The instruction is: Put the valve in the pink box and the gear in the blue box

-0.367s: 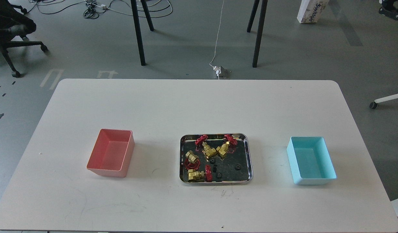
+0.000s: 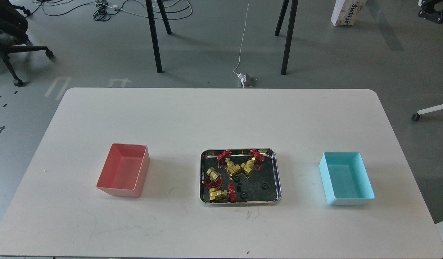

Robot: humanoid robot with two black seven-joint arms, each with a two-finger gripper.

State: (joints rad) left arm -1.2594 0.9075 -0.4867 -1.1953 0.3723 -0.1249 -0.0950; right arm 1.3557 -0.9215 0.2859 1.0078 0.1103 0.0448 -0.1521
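A shiny steel tray (image 2: 277,172) sits at the table's middle front. In it lie several brass valves with red handwheels, one at the front left (image 2: 219,194), one at the left (image 2: 213,175), two at the back (image 2: 233,167) (image 2: 249,166). Several tiny black gears lie among them, such as one at the right (image 2: 264,186) and one at the front (image 2: 244,195). The pink box (image 2: 123,175) stands empty to the tray's left. The blue box (image 2: 346,178) stands empty to its right. Neither arm nor gripper is in view.
The white table (image 2: 221,115) has rounded corners. Beyond its far edge are black table legs (image 2: 154,36), cables and a power strip (image 2: 245,80) on the grey floor, an office chair (image 2: 9,36) at far left, and a cardboard box (image 2: 347,12) at far right.
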